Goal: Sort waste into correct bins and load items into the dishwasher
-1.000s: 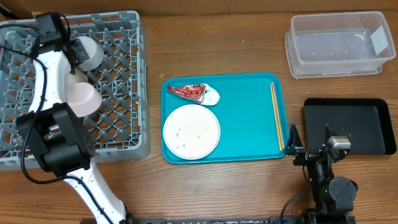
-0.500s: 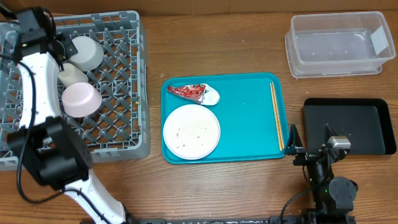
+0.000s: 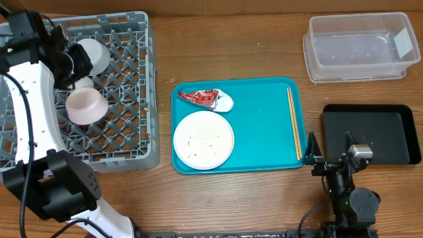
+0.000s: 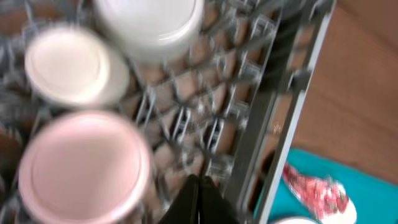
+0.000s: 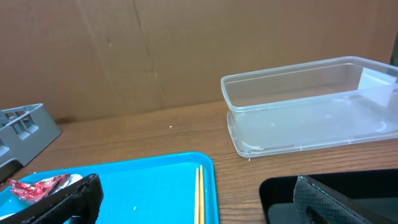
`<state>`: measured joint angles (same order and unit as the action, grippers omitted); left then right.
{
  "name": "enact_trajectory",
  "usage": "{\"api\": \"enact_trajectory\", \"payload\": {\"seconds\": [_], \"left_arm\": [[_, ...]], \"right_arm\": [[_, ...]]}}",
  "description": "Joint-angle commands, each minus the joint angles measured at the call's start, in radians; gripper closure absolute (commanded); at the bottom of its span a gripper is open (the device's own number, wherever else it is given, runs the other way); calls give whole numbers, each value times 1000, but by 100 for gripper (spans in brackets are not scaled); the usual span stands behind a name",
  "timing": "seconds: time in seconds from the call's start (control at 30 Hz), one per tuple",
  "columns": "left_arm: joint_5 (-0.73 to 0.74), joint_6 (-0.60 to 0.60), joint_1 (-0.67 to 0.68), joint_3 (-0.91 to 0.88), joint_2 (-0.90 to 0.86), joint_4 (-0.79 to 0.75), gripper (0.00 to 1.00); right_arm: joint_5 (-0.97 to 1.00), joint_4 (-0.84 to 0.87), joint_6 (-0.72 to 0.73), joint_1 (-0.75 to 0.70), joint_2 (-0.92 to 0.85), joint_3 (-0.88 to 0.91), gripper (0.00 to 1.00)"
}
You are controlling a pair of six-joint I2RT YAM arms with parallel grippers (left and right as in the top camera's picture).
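Tabletop (image 3: 231,39) is brown wood grain, matte. Behind it, in the right wrist view, a plain cardboard wall (image 5: 124,50).

Grey dish rack (image 3: 125,99) sits at the far-left end, partly cut by the frame edge. Three items are in it, mouth-down and close together: pale round bowl (image 3: 92,56), small white cup (image 3: 82,82) and pinkish bowl (image 3: 86,106).

Left hand (image 4: 199,199) hovers over the rack by those items, fingers pressed together with nothing between them. The left wrist view is motion-blurred.

Teal tray (image 3: 264,125) is mid-table, just beside the rack. On it:
- white plate (image 3: 218,129) with loose grains (image 3: 198,141) scattered on it
- red foil wrapper (image 3: 201,98) with a white napkin wad (image 3: 226,102), touching the plate's far rim
- chopsticks (image 3: 294,122) along the tray's right edge

Clear tub (image 3: 357,46) is at the far-right corner. Black tray (image 3: 370,132) sits nearer, right of the teal tray.

Right hand (image 3: 329,147) is parked well above the table between the teal tray and the black tray, fingers spread wide, holding nothing.
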<state>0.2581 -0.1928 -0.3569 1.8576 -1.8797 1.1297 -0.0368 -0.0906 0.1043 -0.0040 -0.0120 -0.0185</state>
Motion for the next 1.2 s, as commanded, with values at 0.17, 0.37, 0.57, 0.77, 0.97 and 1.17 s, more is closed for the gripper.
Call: {"api": "enact_trajectory", "payload": {"seconds": [0.17,0.37,0.57,0.77,0.97,1.17], "left_arm": [[-273,-57,-39,-23,60,113,96],[-288,-71,-39,-186,58,-25,96],[-289,-89,-40,-343,58,-164,96],[-316,-130,-40,-383,58,-150,96],[-309,-156,-40,-354,62,-116,96],[-259,-163,-39,-253,83,-22,96]], "right_arm": [[10,7,3,3,2,10,0],[10,6,3,3,2,10,0],[10,7,3,3,2,10,0],[10,7,3,3,2,10,0],[10,6,3,3,2,10,0],[10,6,3,3,2,10,0]]}}
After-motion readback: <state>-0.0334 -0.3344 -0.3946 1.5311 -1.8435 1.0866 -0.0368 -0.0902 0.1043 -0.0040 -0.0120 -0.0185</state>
